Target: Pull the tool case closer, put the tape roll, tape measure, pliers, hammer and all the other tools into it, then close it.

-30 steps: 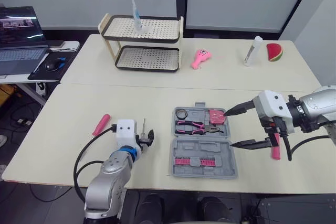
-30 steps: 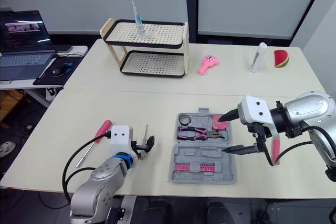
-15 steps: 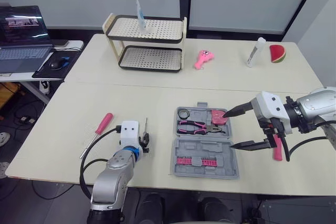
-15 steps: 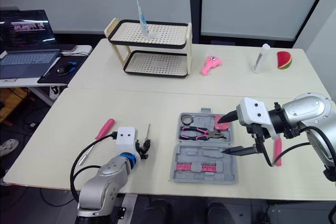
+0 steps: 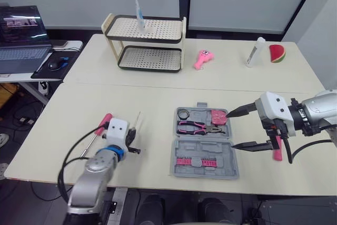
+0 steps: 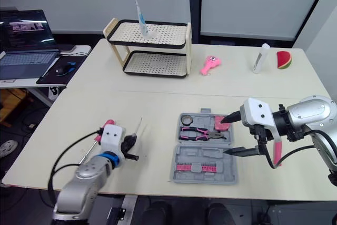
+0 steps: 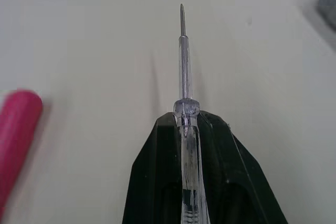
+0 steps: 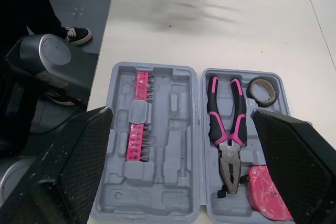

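the grey tool case lies open and flat on the near table, a little to the robot's right of centre, its two halves side by side, one far and one near. the far half holds three things: the tape roll in its left corner, the pink-handled pliers lying across the middle, and the pink tape measure in its right corner, touching the pliers' nose. the near half carries a pink strip of bits seated in its moulded slots. the right gripper hangs at the case's right edge with its fingers spread wide and nothing between them, the upper tip just beside the tape measure and the lower tip by the near half's right rim. a pink handle lies on the table behind that arm, mostly hidden. to the left of the case and well apart from it, the left gripper has its fingers closed tight on a clear-handled screwdriver, whose thin shaft pokes out past the fingertips over the table. a pink-handled screwdriver lies on the table just beside it. on the far table a two-tier rack has a tube standing on its upper shelf.
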Robot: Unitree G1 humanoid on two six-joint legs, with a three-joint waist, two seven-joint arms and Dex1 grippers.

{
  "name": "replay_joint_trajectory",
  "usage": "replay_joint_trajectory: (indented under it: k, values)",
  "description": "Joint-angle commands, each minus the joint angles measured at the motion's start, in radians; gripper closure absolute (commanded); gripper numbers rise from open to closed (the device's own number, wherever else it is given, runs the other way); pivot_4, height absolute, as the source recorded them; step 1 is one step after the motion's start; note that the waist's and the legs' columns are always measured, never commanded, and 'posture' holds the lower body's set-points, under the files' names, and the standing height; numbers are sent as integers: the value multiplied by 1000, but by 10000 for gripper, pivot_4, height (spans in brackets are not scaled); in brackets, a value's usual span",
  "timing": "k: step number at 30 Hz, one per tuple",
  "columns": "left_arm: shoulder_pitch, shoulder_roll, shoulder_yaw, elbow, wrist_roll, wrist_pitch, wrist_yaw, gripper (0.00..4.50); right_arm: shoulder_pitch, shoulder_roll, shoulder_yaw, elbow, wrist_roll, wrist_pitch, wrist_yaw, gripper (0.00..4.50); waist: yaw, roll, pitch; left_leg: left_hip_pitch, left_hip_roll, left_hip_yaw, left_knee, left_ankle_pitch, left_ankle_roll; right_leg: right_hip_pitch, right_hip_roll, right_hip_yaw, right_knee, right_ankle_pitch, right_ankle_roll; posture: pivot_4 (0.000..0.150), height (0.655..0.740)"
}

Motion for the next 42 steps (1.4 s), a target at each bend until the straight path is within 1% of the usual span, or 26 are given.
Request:
replay_joint_trajectory:
  k: [1,4,8,11,13,15,17,22,30,42]
  values:
    - [-87,105,-67,-51,-58,-128,-254,43274,41,-30,-76,-57,19,25,-32,0,5,0,0,0,0,-1,0,0,0,0,0,-1,-1,0,0,1500,7400]
    - [-183,180,-140,-22,-79,-193,-438,43274,90,-43,-114,-94,29,54,-56,0,3,0,0,-1,0,0,0,0,0,0,0,-1,-1,0,0,1500,7400]
    - [-331,200,-249,45,-75,-202,-587,43274,165,-52,-159,-150,39,96,-96,0,-3,0,0,-1,0,0,0,0,0,0,2,-1,-2,0,0,1500,7400]
    - [-439,184,-352,118,-20,-231,-669,43274,209,-52,-175,-191,43,131,-137,0,-4,0,0,-1,0,0,0,0,0,0,5,-1,-1,0,0,1500,7400]
    - [-513,151,-419,181,6,-223,-711,43274,243,-61,-172,-214,26,148,-163,0,-5,0,0,-1,0,1,0,0,0,0,6,-1,-1,0,0,1500,7400]
    - [-583,116,-504,243,57,-223,-756,43274,289,-78,-169,-233,-3,160,-186,0,-4,0,1,-1,0,1,0,0,0,0,6,-1,0,0,0,1500,7400]
    - [-616,86,-548,281,96,-217,-763,43274,330,-91,-172,-244,-19,169,-202,0,-2,0,1,-2,-1,1,0,0,0,0,6,-2,-1,0,0,1500,7400]
    - [-659,11,-603,362,168,-199,-739,43274,385,-99,-175,-258,-40,157,-222,0,-5,0,1,-2,0,2,1,0,0,-1,6,-1,0,0,0,1500,7400]
    - [-652,-72,-653,461,254,-178,-696,43274,422,-101,-173,-256,-66,134,-233,0,-4,-1,1,-1,0,2,1,0,0,-1,6,-1,1,0,0,1500,7400]
    - [-628,-122,-672,473,309,-137,-671,43274,433,-101,-163,-229,-94,96,-223,0,-4,-1,1,-1,0,1,1,0,0,-1,6,-1,1,0,0,1500,7400]
